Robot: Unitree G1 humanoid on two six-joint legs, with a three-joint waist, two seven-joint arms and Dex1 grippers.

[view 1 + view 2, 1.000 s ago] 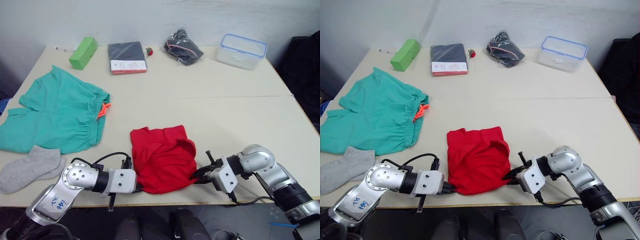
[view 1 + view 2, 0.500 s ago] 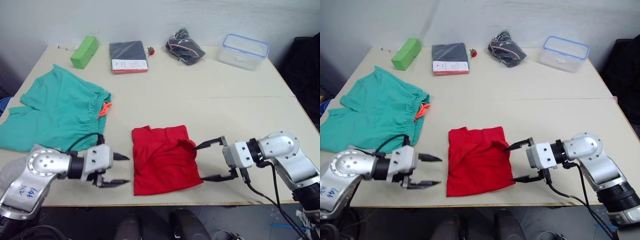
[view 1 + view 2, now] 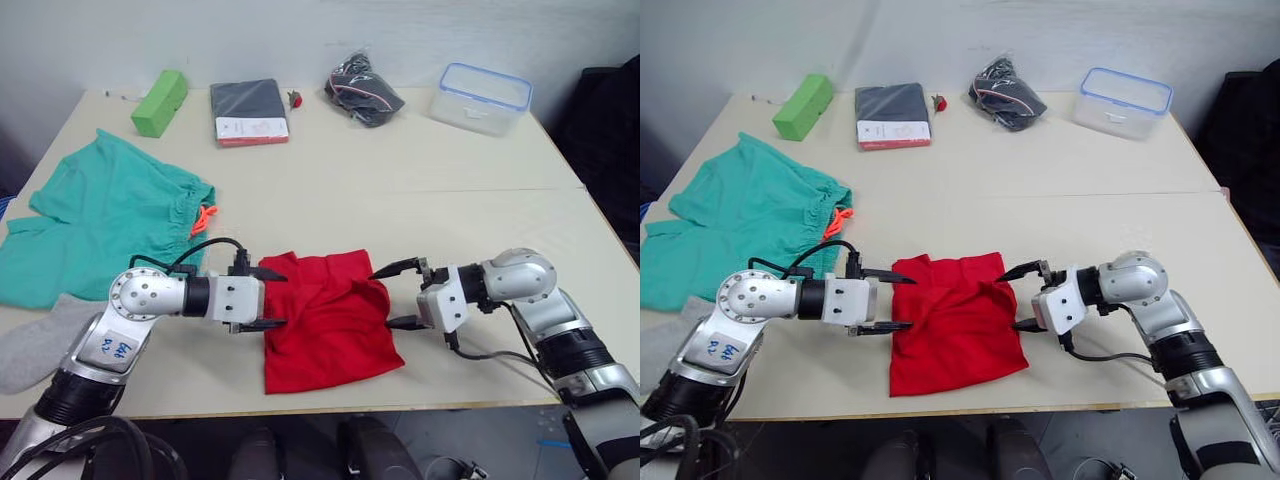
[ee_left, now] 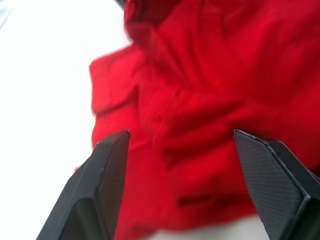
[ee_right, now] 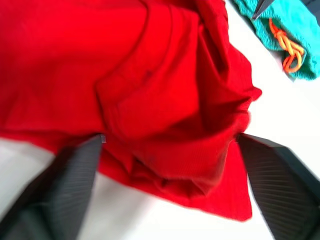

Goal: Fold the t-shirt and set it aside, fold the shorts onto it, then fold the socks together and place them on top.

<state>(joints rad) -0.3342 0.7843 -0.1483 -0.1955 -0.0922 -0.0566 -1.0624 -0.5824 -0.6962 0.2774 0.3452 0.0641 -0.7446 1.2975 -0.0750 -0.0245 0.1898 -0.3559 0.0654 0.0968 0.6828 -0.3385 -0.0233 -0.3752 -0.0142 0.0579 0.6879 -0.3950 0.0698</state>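
Note:
The red t-shirt lies folded and rumpled on the table near the front edge. My left gripper is at the shirt's left edge, open, its fingers spread over the cloth with nothing gripped. At the shirt's right edge my right gripper is also open, one finger above the cloth and one beside it. The teal shorts with their orange drawstring lie spread at the left. A grey sock lies at the front left corner, partly behind my left arm.
Along the back edge stand a green block, a dark packaged garment, a small red thing, a black bag and a clear box with a blue rim. Bare table stretches right of the shirt.
Both grippers let go of the shirt's front edge, opened and drew apart. They have now moved back in to the shirt's two sides, farther up the cloth.

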